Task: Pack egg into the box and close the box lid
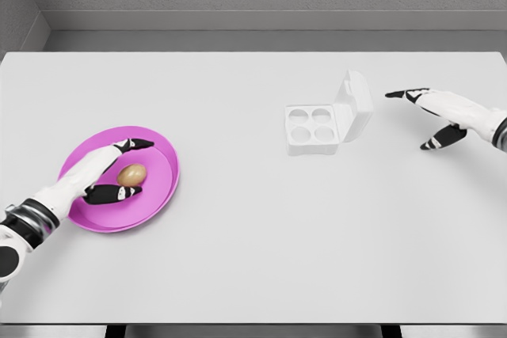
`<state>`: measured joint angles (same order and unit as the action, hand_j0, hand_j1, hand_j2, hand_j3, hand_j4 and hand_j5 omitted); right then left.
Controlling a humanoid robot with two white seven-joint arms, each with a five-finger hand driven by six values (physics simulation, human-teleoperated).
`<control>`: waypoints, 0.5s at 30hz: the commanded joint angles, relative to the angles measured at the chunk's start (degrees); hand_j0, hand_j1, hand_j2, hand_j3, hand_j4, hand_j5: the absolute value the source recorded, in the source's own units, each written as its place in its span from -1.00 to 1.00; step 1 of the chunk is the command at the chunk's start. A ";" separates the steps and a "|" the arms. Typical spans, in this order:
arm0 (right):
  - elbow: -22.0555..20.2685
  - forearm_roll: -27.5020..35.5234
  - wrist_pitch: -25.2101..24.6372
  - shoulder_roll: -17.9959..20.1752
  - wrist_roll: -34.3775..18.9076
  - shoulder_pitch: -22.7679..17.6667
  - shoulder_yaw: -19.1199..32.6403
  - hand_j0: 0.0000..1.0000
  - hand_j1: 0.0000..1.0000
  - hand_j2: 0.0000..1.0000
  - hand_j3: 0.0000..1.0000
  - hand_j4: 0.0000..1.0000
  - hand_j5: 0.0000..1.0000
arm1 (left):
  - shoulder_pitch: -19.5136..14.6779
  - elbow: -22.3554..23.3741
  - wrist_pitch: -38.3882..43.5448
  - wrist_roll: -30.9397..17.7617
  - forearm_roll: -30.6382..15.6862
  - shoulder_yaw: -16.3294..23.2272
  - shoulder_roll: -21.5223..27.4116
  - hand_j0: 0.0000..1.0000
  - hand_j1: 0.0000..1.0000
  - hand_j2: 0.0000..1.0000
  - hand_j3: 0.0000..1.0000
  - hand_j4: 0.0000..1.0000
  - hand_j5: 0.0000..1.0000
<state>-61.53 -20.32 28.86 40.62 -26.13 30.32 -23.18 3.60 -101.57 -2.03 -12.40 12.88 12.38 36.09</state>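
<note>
The egg [131, 174] lies on the pink plate [162, 187], well left of the open box [317, 127]. The left hand [107, 172] brackets it, fingers wide; close gently, evenly. The right hand [436, 112] hovers spread beside the box.

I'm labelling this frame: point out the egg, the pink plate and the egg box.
egg [131, 174], head view, middle of its shell.
pink plate [162, 187], head view, bare right side.
egg box [294, 145], head view, tray's front wall.
</note>
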 commanded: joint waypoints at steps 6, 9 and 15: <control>-0.08 0.37 -0.21 0.07 0.03 -0.09 -0.11 1.00 1.00 1.00 1.00 1.00 1.00 | 0.09 0.14 -0.08 0.10 0.31 0.10 -0.23 0.46 0.46 0.46 0.46 0.46 0.46; 0.27 0.37 -0.21 0.07 0.03 -0.44 -0.02 1.00 1.00 1.00 1.00 1.00 1.00 | 0.26 0.14 -0.08 0.01 0.31 0.01 -0.23 0.40 0.40 0.40 0.40 0.40 0.40; 0.36 0.37 -0.21 0.16 0.03 -0.44 0.06 1.00 1.00 1.00 1.00 1.00 1.00 | 0.35 0.14 -0.08 0.10 0.31 -0.08 -0.23 0.42 0.42 0.42 0.42 0.42 0.42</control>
<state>-61.21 -20.29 28.76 40.64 -26.13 29.88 -23.15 3.96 -101.40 -2.10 -12.33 13.31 12.34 35.81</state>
